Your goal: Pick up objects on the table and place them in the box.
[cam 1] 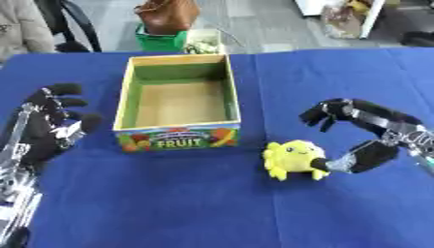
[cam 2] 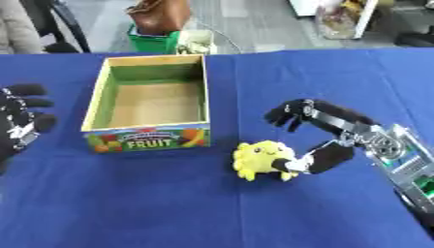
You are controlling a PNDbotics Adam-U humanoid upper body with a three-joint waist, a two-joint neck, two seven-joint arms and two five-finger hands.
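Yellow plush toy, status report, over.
Right hand open, thumb touching yellow plush toy on the table. Left hand idle, open. Box empty, path clear.

A round yellow plush toy [cam 1: 293,158] with a small face sits upright on the blue surface [cam 1: 212,203], just right of the open, empty cardboard fruit box [cam 1: 177,134].

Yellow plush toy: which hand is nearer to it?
Right. The right hand is at the yellow plush toy, thumb against its right side, fingers arched above. The left hand rests open beside the fruit box, on the far left.
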